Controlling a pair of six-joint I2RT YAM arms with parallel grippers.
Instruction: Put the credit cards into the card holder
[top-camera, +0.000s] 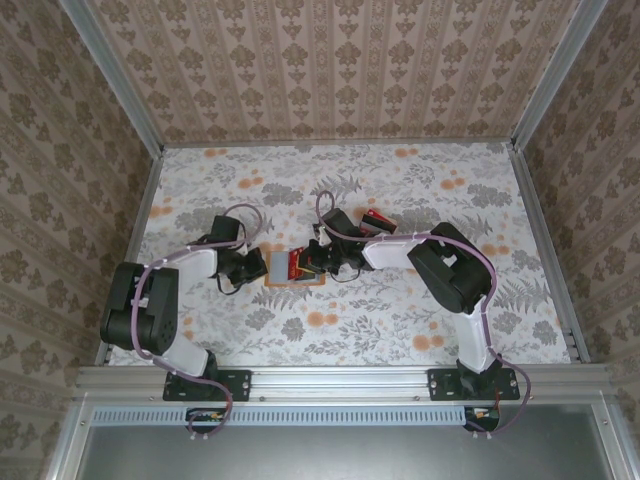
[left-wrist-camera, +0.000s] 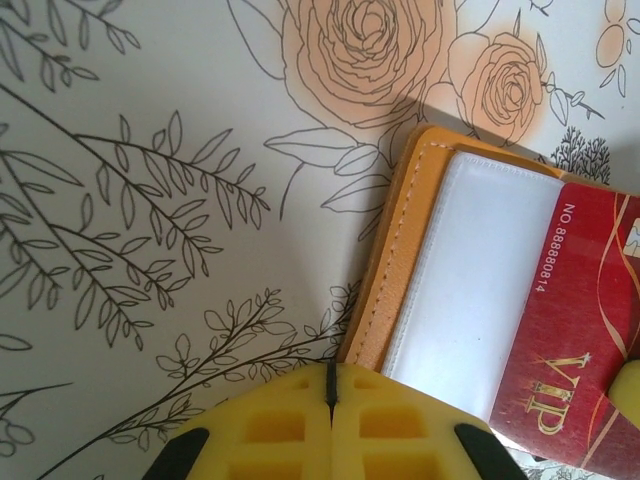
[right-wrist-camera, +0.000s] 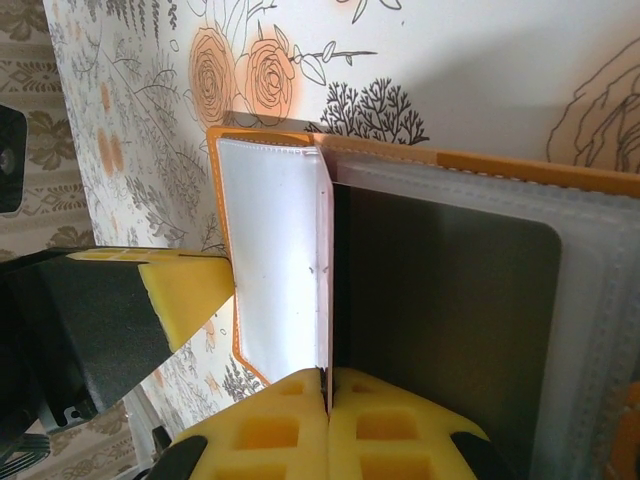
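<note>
the card holder (left-wrist-camera: 400, 250) lies open, mid-worktop (top-camera: 400, 330). we read the left hand (left-wrist-camera: 331, 400), closed and empty, as pinning its edge so the right hand (right-wrist-camera: 327, 400), pinching the red card (left-wrist-camera: 570, 330), can slide it in.

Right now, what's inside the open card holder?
The orange holder lies open: a pale sleeve, a red VIP card beside it, and a dark card behind clear plastic. Anything beneath those cards is covered.
</note>
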